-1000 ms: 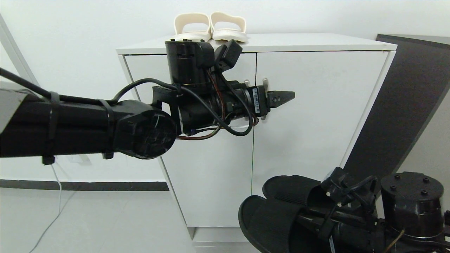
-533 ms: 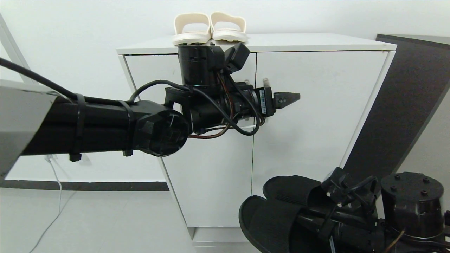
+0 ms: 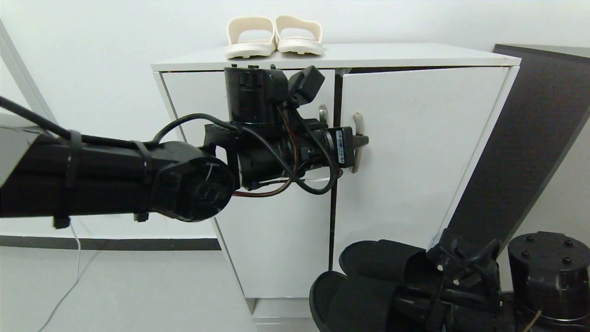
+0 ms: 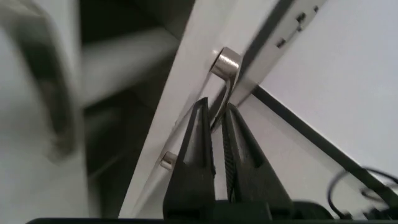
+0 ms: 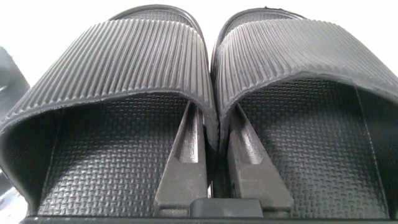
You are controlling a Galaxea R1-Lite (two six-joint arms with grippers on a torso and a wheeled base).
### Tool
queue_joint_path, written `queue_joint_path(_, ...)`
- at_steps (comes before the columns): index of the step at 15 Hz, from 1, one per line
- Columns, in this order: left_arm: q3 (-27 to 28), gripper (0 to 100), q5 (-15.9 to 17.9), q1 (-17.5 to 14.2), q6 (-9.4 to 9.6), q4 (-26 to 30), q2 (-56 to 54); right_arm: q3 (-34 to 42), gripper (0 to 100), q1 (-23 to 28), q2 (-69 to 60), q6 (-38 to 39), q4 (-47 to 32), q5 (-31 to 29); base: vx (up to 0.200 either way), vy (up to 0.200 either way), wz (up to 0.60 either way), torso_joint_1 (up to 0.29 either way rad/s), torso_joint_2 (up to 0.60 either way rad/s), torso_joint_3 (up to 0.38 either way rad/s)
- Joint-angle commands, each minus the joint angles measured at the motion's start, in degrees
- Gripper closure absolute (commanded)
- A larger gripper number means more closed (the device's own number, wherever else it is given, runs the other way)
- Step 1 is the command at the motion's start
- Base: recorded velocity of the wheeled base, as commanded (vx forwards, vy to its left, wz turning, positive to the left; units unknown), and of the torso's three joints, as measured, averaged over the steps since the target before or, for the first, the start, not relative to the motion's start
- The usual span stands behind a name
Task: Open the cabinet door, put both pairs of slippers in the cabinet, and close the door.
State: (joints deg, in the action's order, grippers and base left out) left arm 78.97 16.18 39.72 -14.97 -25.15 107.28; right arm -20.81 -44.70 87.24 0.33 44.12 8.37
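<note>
Cabinet (image 3: 415, 55) in the head view is white, with cream slippers (image 3: 274, 37) side by side on its top near the left end. Right door (image 3: 415, 161) stands slightly ajar, a dark gap showing along its inner edge and top. Left gripper (image 3: 362, 140) is at that door's handle (image 3: 357, 122). Right gripper (image 3: 454, 272) is low at the right in front of the cabinet, carrying black slippers (image 3: 368, 281). Left wrist view: gripper (image 4: 216, 106) fingers nearly together, pinched on the curved metal handle (image 4: 227, 62), dark cabinet interior beside the door edge. Right wrist view: gripper (image 5: 214, 112) has one finger inside each of the black slippers (image 5: 143, 56), squeezing their touching inner walls together.
</note>
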Motion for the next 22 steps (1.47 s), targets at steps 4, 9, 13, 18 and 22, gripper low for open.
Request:
queue_joint_path(4,-7.6,100,-0.4,1.7,0.12,0.0,-8.8,1.7,100,0.0,-2.4,-1.9,0.0,1.4,0.000,0.000,0.00,0.000,0.00,0.000)
queue_joint_path(9,-10.2,100,-0.4,-0.7,-0.50,0.1,-11.4,3.0,100,-0.3,-3.0,-4.1,0.0,3.8,0.000,0.000,0.00,0.000,0.00,0.000)
queue_joint_path(13,-6.1,100,-0.3,-2.5,-0.59,0.1,-6.4,3.3,100,-0.9,-3.2,-4.1,0.0,3.8,0.000,0.000,0.00,0.000,0.00,0.000)
queue_joint_path(18,0.7,100,-0.2,-3.2,-0.59,0.1,-0.7,4.1,100,-1.8,-3.2,-4.8,-0.1,3.8,0.000,0.000,0.00,0.000,0.00,0.000)
queue_joint_path(22,3.6,100,-0.1,-3.1,-0.67,0.5,1.3,4.1,100,-2.0,-2.9,-4.9,-0.2,3.7,0.000,0.000,0.00,0.000,0.00,0.000)
